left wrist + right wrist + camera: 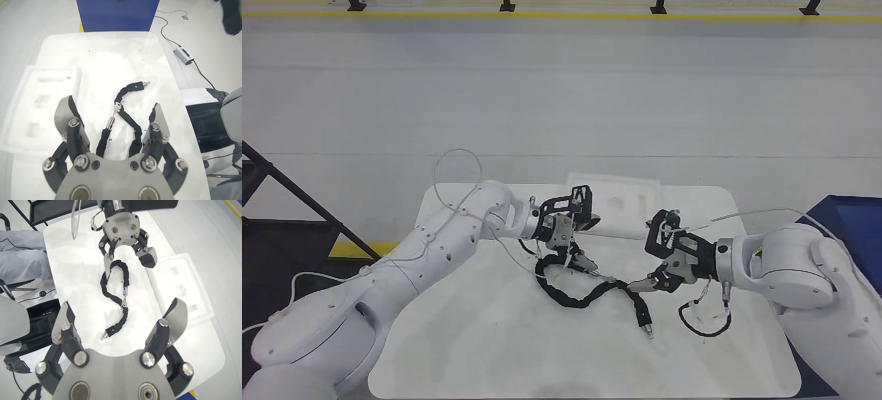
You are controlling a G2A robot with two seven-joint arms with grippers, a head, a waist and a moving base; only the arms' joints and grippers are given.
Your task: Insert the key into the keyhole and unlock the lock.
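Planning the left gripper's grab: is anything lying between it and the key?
Nothing visible. The left gripper is open, and the key, already in the lock cylinder, lies uncovered; only the black-sleeved chain crosses right by its head.

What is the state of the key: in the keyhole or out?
In. The key sits with its blade in the end of the lock's metal cylinder; its head sticks out.

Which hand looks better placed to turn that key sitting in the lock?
Probably the right hand: it is open and the head of the key points toward it. The left hand, also open, is nearer the lock's barrel.
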